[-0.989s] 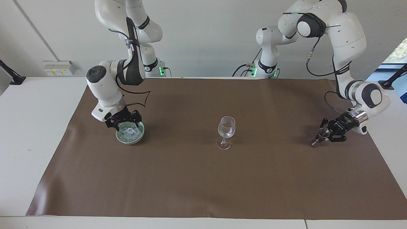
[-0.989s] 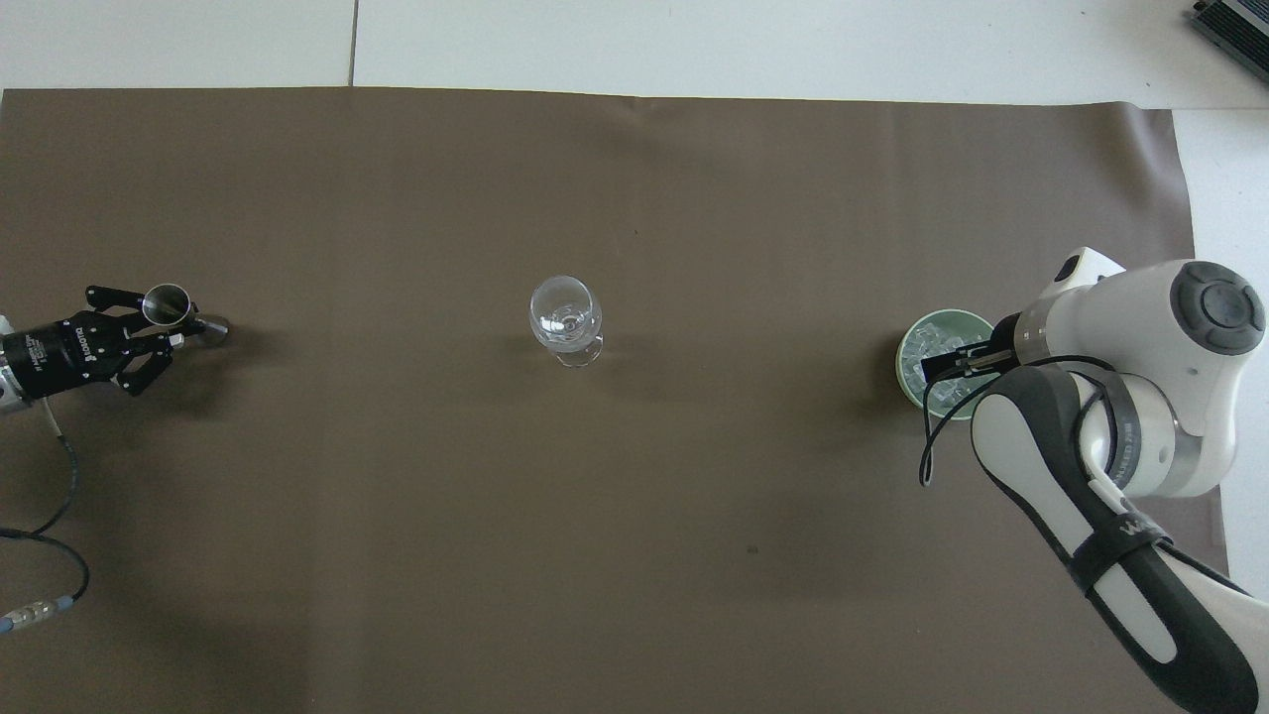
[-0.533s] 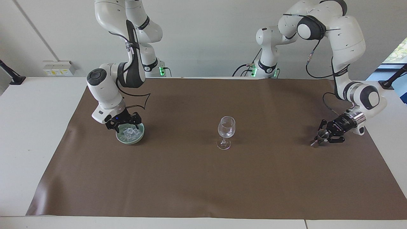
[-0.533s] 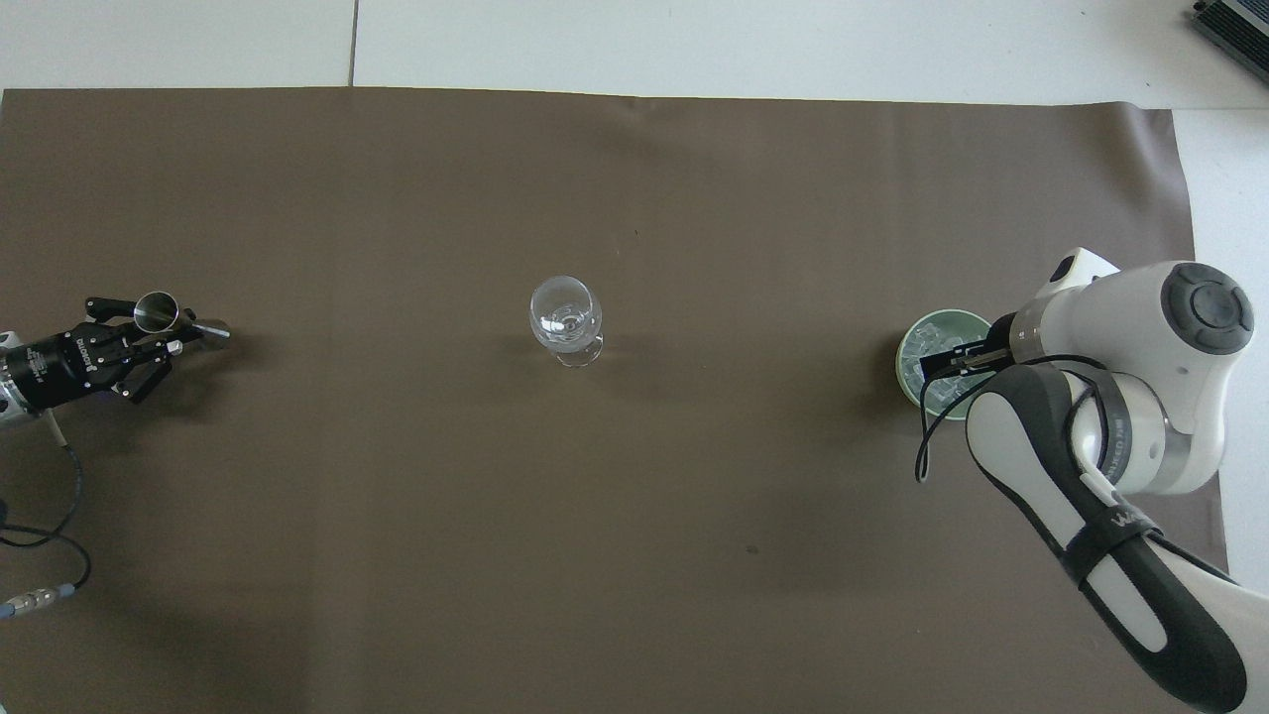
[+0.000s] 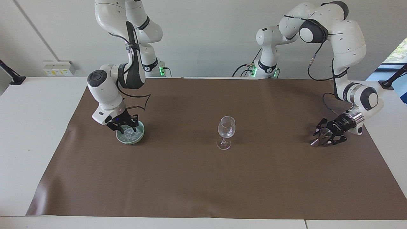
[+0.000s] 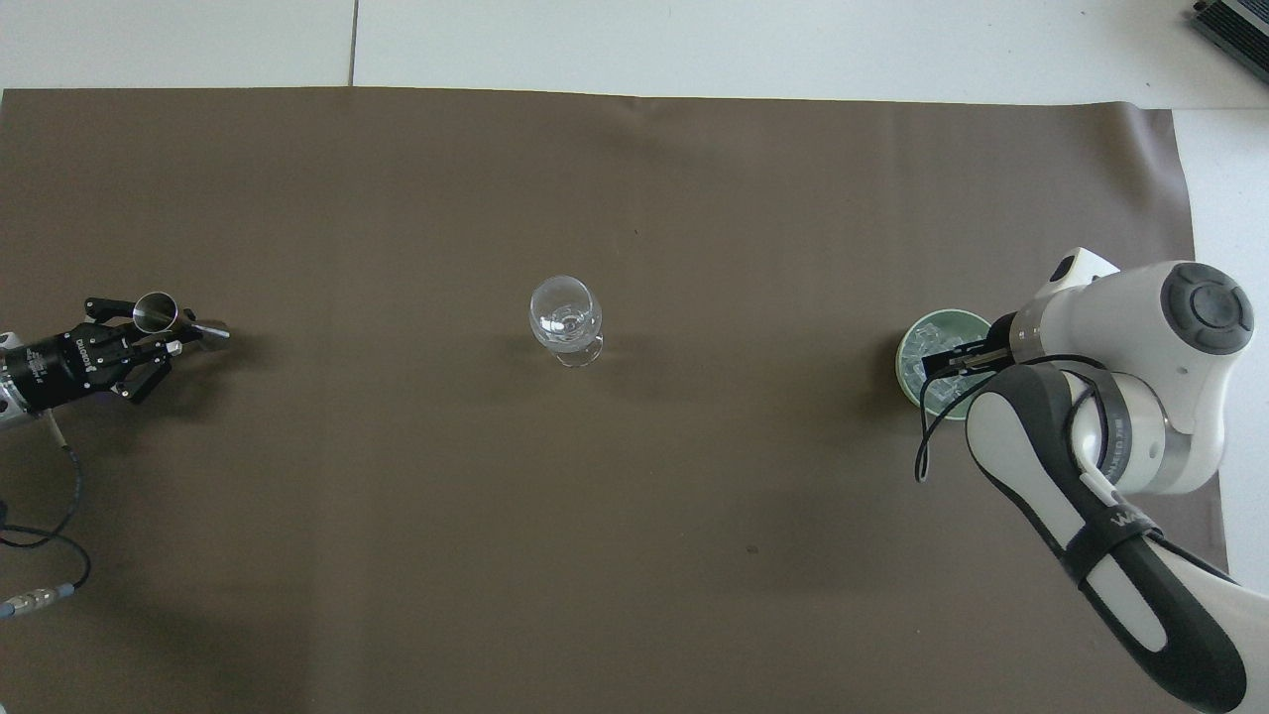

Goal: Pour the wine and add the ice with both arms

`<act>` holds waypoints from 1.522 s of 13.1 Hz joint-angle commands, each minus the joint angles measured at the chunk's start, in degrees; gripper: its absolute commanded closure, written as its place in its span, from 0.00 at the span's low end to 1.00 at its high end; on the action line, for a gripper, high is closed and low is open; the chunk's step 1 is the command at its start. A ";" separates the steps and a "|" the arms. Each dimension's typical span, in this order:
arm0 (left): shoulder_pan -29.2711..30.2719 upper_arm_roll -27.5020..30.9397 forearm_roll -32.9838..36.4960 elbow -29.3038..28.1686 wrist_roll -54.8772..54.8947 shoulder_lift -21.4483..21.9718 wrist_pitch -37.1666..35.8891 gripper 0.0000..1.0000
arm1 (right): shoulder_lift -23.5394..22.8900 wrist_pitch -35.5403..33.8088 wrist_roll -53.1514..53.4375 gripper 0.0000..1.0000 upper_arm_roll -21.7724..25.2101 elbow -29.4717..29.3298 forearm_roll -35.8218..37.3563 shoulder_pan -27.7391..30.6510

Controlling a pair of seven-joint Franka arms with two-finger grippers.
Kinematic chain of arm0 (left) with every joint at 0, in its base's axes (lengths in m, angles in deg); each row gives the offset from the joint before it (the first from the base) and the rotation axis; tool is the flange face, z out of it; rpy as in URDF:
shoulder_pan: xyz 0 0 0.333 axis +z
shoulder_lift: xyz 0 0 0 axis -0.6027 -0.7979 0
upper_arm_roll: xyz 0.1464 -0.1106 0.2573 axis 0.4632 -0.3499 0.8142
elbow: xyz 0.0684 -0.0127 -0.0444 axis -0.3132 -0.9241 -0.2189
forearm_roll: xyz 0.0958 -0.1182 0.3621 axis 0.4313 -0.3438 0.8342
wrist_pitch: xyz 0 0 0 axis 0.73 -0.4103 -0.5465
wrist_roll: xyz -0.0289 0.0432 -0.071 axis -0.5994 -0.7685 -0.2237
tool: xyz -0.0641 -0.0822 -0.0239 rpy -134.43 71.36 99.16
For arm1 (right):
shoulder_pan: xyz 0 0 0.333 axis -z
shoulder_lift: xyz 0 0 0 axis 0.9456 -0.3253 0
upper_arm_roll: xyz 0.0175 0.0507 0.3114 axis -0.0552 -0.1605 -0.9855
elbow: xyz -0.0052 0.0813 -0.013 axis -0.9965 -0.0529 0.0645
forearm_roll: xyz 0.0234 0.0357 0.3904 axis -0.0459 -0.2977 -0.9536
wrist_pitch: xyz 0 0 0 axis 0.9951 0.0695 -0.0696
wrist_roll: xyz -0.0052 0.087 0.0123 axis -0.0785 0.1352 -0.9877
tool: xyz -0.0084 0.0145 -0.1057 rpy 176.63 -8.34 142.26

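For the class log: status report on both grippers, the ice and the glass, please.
Right gripper down in green bowl at ice. Left gripper at steel jigger on mat. Wine glass upright mid-table, nothing in the way.

glass (image 6: pixel 565 315) mid-mat | ice (image 6: pixel 932 342) in bowl (image 6: pixel 907 367) | jigger (image 6: pixel 159 310) at left gripper (image 6: pixel 164 332)

**Camera Placement: Two Fixed Views**

One camera sits high across the table (image 5: pixel 19 133), facing the two robot arms at a moderate distance; it takes in the whole brown mat (image 5: pixel 203 178) and the wall. The second hangs high above the robots' own end, looking forward and steeply down. Both share the mat and the stemmed glass (image 5: pixel 226 132) (image 6: pixel 566 319), turned half a turn apart.
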 commanded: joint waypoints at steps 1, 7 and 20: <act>0.99 0.26 0.73 2.38 0.43 -0.48 -1.73 0.00 | -0.01 0.84 0.34 0.50 -0.42 0.11 -0.21 0.60; 0.55 3.75 7.32 7.48 0.87 0.75 -5.77 0.00 | -0.10 0.22 0.16 0.61 -0.42 -0.42 -0.21 0.69; -3.23 -6.57 39.46 16.53 1.40 22.88 1.76 0.00 | 0.60 -9.60 4.18 1.00 -0.68 -8.93 -0.91 0.34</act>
